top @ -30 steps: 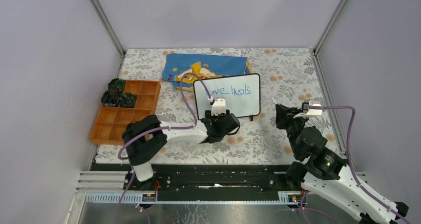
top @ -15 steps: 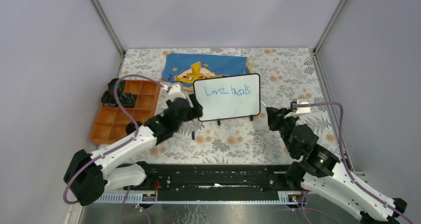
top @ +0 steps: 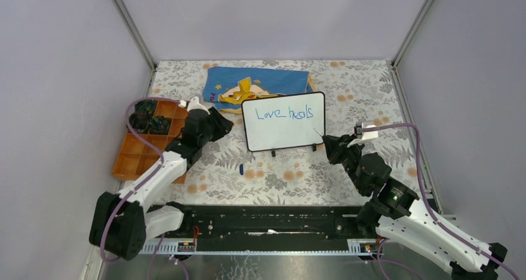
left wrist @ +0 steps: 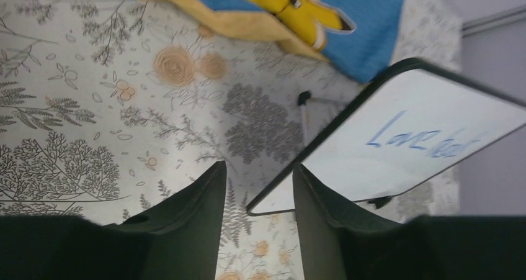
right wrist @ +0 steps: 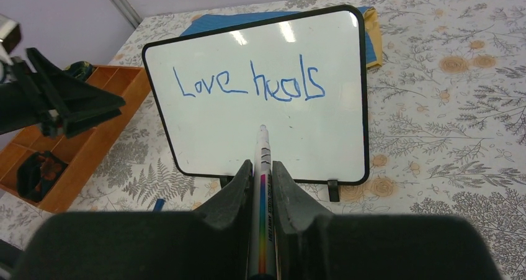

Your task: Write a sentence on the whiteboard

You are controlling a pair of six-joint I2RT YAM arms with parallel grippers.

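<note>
White glossy rectangular whiteboard (top: 284,134) with a thin black rim stands on small black feet mid-table on the floral-print tablecloth (top: 360,87), just in front of a blue cloth with a yellow cartoon figure (top: 273,81). The blue handwritten sentence (right wrist: 248,81) on it reads "Love heals" in one line. Right gripper (right wrist: 260,165) is clamped on a thin white marker with a rainbow stripe (right wrist: 262,144), tip aimed at the board below the writing, contact unclear; left gripper (left wrist: 257,174) sits left of the board near an orange plastic compartment tray (top: 139,156), fingers moderately apart with nothing between them.
</note>
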